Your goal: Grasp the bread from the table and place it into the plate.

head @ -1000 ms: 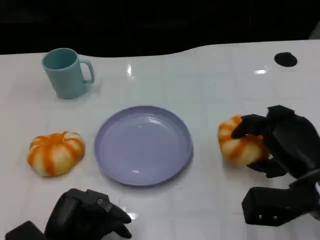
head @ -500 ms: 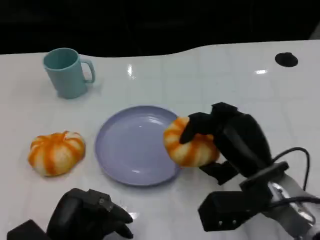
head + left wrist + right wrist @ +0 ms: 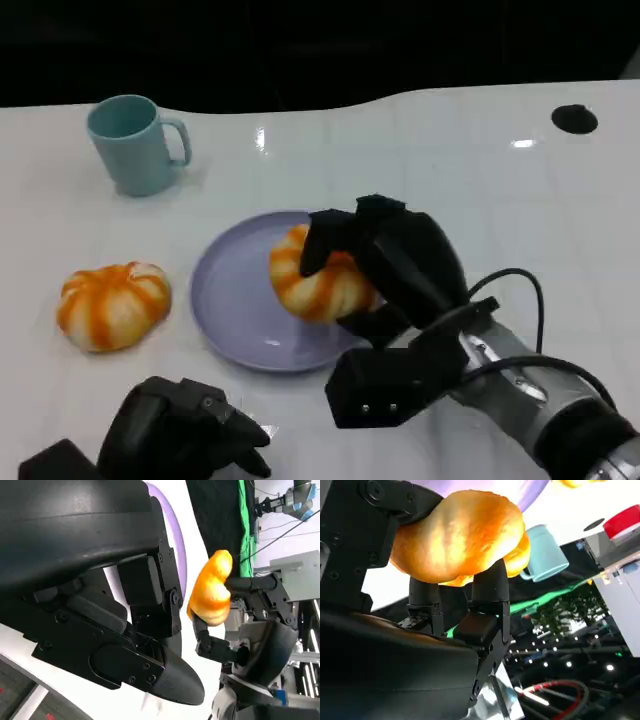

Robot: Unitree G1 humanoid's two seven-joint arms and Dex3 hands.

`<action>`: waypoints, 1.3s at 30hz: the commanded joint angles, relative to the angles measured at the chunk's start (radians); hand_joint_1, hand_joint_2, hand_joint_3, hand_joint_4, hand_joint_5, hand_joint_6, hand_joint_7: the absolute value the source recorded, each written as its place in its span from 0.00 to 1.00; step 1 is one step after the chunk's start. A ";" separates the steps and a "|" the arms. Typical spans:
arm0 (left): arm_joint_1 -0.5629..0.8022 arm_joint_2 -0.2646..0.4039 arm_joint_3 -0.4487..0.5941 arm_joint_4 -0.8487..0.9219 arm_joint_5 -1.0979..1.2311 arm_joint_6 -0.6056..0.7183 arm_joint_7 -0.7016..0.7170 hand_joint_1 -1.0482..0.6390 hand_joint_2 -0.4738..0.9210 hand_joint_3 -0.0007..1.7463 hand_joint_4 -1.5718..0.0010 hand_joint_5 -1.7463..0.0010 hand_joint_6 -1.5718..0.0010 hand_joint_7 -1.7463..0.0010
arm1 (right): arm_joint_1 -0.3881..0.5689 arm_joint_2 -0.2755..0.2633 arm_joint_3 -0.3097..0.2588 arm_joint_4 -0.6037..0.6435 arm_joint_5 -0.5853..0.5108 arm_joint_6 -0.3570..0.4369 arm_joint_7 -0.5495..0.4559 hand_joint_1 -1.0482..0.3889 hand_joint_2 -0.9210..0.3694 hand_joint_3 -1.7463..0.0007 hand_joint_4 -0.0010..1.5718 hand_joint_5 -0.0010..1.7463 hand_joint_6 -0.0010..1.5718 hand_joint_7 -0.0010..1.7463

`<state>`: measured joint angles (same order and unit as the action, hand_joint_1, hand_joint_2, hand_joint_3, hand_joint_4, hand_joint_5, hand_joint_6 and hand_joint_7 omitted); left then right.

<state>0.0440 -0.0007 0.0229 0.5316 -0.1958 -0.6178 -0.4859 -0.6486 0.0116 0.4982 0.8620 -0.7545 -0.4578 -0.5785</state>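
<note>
Right robot hand [image 3: 385, 265]: clamped on the bread, black fingers [image 3: 325, 235] curling over its top and far side, another finger under its near edge; the silver forearm [image 3: 540, 400] with a black cable runs off to the lower right of the head view.
Grip, right wrist view: dark fingers [image 3: 490, 587] press against the loaf's underside while the rounded crust bulges above them.
Bread [image 3: 320, 280]: a round, domed bun, golden orange with paler cream stripes running from its crown like pumpkin ribs; glossy crust, lit bright yellow-orange in the right wrist view [image 3: 457, 535]. It sits over the right part of the plate, inside the rim; whether it touches the plate floor I cannot tell.
Bread, left wrist view: seen edge-on as a lumpy orange shape [image 3: 212, 592] pinched between dark fingers, beside the plate's lilac rim [image 3: 177, 545].
Plate [image 3: 240, 300]: shallow, round, pale lilac, at the middle of the white surface [image 3: 450, 160].
Left robot hand [image 3: 180, 435]: low at the near edge, fingers curled in together with nothing in them, resting near the surface, well apart from the plate.
Second bun [image 3: 112, 305]: same orange-and-cream striping, lying on the surface just left of the plate, not touching it.
Mug [image 3: 133, 145]: teal, upright, handle to the right, behind the second bun.
Black round spot [image 3: 573, 118]: on the surface at the far right.
</note>
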 commanded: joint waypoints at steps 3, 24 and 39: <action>0.006 0.009 0.003 -0.007 0.004 0.006 0.012 0.00 0.98 0.00 0.08 0.62 0.00 0.86 | -0.059 0.026 -0.005 0.075 0.044 -0.001 0.056 0.66 0.32 0.49 0.51 0.77 0.55 0.48; 0.002 0.009 0.005 -0.006 -0.001 0.010 0.007 0.00 0.98 0.00 0.08 0.62 0.00 0.86 | 0.083 -0.098 0.009 -0.252 0.048 0.102 0.312 0.44 0.00 0.98 0.07 0.24 0.28 0.00; -0.008 0.009 0.008 0.003 0.003 0.009 0.011 0.00 0.98 0.00 0.07 0.62 0.00 0.86 | 0.372 -0.251 -0.151 -0.597 0.276 -0.055 0.452 0.54 0.01 0.99 0.21 0.32 0.36 0.04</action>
<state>0.0372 -0.0055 0.0249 0.5329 -0.1960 -0.6112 -0.4860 -0.3234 -0.2082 0.3883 0.3119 -0.5231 -0.4733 -0.1335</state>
